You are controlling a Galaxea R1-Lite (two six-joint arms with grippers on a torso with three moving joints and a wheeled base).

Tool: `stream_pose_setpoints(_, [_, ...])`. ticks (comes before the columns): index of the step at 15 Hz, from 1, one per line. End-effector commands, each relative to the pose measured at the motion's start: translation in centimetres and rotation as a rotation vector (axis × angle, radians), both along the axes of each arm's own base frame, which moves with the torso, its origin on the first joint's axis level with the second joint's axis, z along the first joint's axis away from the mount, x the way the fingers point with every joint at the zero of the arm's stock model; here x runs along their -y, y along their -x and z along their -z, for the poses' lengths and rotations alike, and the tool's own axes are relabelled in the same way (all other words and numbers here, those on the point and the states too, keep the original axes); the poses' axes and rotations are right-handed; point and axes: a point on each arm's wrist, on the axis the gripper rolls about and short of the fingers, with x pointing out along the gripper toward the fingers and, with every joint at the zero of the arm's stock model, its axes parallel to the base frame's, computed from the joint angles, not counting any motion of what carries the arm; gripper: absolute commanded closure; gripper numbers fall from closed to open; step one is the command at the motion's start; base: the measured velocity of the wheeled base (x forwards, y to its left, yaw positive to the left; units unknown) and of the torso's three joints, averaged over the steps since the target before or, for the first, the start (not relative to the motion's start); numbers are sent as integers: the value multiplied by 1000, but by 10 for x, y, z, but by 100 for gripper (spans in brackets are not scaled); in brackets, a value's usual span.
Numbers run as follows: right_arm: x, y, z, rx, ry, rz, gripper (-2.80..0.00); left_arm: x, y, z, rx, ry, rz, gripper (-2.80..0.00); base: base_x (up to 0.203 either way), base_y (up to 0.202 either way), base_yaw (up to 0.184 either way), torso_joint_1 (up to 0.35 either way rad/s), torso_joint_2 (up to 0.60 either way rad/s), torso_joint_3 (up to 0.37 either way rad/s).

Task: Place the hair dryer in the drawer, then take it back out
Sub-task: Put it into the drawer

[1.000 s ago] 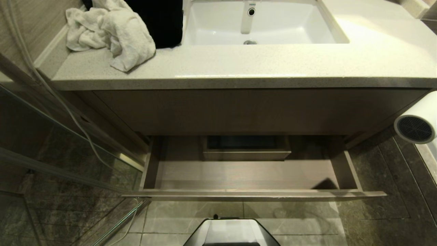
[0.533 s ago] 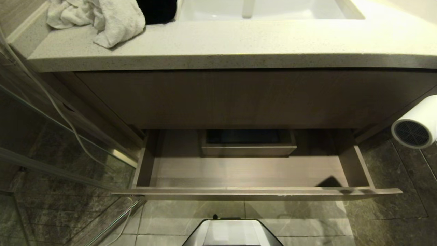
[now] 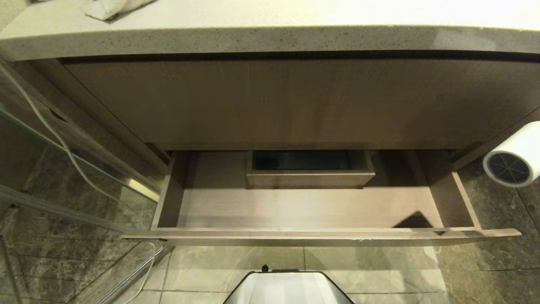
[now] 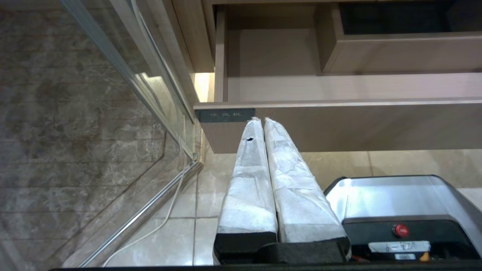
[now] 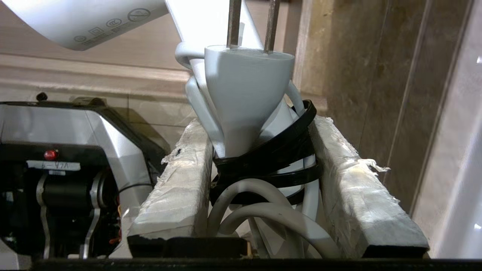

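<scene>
Beneath a speckled countertop [image 3: 270,36], over marble floor tiles [image 3: 367,270], the drawer [image 3: 295,236] stands open while the right gripper [image 5: 260,150] clasps the hair dryer [image 3: 512,162]; left gripper [image 4: 262,122] closed.

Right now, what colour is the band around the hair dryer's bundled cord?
Black band, white cord; clearest in the right wrist view.

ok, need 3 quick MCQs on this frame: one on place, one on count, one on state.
1. Where is the hair dryer relative to the drawer?
A. inside it
B. off its right end, outside it
C. on the countertop

2. How many metal prongs show on the plug?
A. one
B. two
C. three

3. What is the drawer's state?
A. pulled open
B. shut
C. removed

Key: 1 B, the barrel hangs beyond the right end. 2 B, two prongs stick up. 3 A, its floor and boxed cutout are exposed.
</scene>
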Motion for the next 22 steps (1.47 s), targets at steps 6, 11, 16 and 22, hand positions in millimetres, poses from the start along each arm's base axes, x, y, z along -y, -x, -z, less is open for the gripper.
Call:
stream_pose_setpoints(6, [-6, 5, 10, -19, -19, -9, 0, 0, 0, 0, 1, 0, 0, 0, 0, 0, 0, 32, 121, 171])
stream_pose_setpoints(11, [-8, 6, 13, -25, -26, -9, 0, 0, 0, 0, 1, 0, 0, 0, 0, 0, 0, -141, 360, 227])
stream_pose_setpoints(16, [-8, 6, 16, -30, -32, -9, 0, 0, 0, 0, 2, 0, 0, 0, 0, 0, 0, -61, 348, 275])
stream_pose_setpoints(22, [-9, 7, 32, -79, -90, -10, 0, 0, 0, 0, 2, 0, 0, 0, 0, 0, 0, 60, 185, 230])
